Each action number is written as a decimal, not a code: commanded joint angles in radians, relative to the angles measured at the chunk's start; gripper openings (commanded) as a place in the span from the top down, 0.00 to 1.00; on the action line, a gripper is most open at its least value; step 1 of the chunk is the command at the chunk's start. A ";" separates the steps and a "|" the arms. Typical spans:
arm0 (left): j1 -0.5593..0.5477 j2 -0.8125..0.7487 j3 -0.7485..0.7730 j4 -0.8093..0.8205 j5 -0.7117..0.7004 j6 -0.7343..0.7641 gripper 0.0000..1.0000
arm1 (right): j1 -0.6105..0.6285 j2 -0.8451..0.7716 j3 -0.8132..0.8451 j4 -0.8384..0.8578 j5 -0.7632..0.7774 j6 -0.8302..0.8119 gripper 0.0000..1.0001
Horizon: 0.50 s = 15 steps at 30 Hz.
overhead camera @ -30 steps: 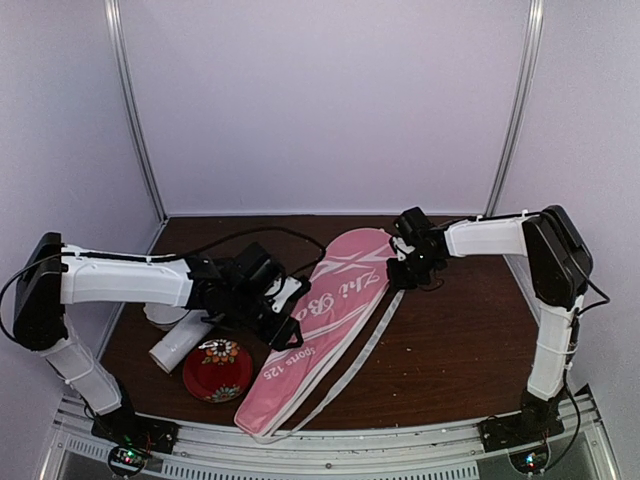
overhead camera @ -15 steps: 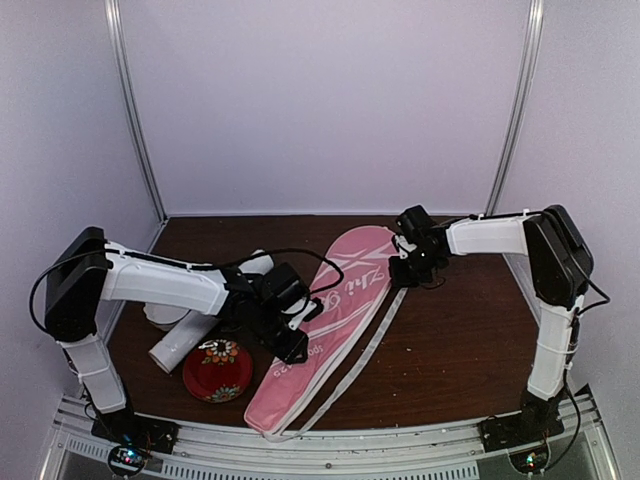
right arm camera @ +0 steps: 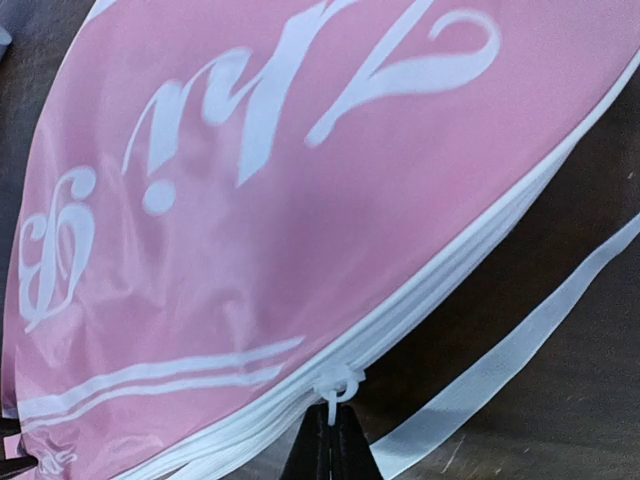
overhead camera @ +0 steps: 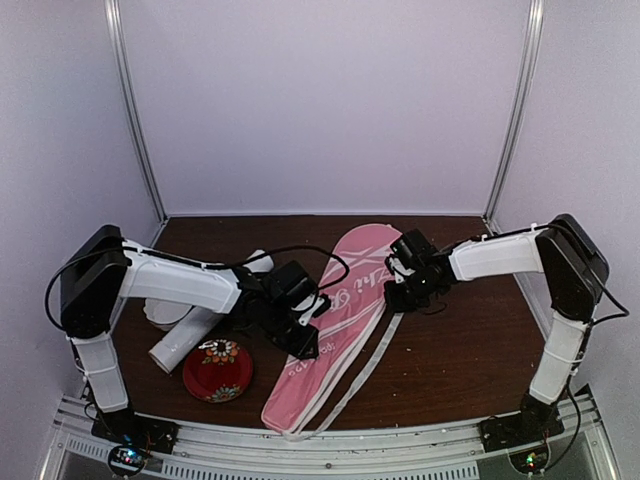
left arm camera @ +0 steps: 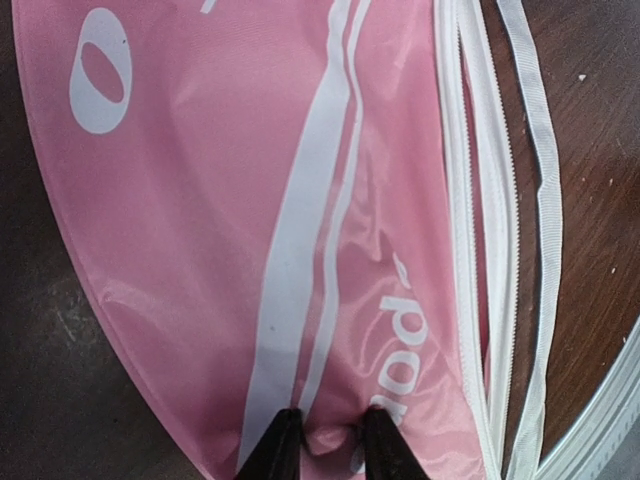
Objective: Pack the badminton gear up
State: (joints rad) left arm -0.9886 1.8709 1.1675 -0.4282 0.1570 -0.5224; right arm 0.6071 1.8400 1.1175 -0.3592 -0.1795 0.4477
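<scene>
Top view first: the pink bag point(overhead camera: 335, 320) lies flat on the table point(overhead camera: 460, 340), running from about 1 o'clock down to 6 o'clock. The left gripper point(overhead camera: 303, 340) sits on its 9 o'clock edge around the middle, and the right gripper point(overhead camera: 398, 290) is on the 3 o'clock edge up near the wide end. The white tube point(overhead camera: 180, 340) lies over at 8 o'clock, outside the bag and just beside the red floral plate point(overhead camera: 215, 370). I can't spot any racquets or shuttlecocks from here. They might be inside the bag or tube, but I honestly can't tell.

Left wrist view: the fingers are at 6 o'clock with only a narrow gap, and a little pucker of pink fabric is pinched between them. I'd call that clamped on the bag. The white zip tapes toward 3 o'clock look spread apart, so that stretch seems to be unzipped.

Right wrist view: the fingers are pressed together at 6 o'clock, right on the white zipper pull point(right arm camera: 338, 385). The loose strap point(right arm camera: 500, 370) trails off toward 4 o'clock.

My guess is we're mid-zip: one arm pins the bag while the other works the zipper. The zip isn't finished yet, and the tube isn't stowed.
</scene>
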 commanded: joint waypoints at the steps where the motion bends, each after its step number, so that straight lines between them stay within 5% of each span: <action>1: 0.019 0.066 0.024 0.088 0.041 -0.019 0.76 | 0.057 -0.061 -0.076 0.092 -0.058 0.068 1.00; 11: 0.077 0.147 0.128 0.185 0.160 0.017 0.75 | -0.035 0.026 0.082 0.013 -0.045 0.006 1.00; 15: 0.084 0.109 0.183 0.138 0.146 0.107 0.65 | -0.076 0.079 0.143 -0.019 -0.041 -0.028 1.00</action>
State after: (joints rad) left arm -0.9154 2.0041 1.2957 -0.3058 0.3019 -0.5060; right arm 0.5636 1.8732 1.1984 -0.3580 -0.2111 0.4660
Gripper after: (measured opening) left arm 0.292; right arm 0.016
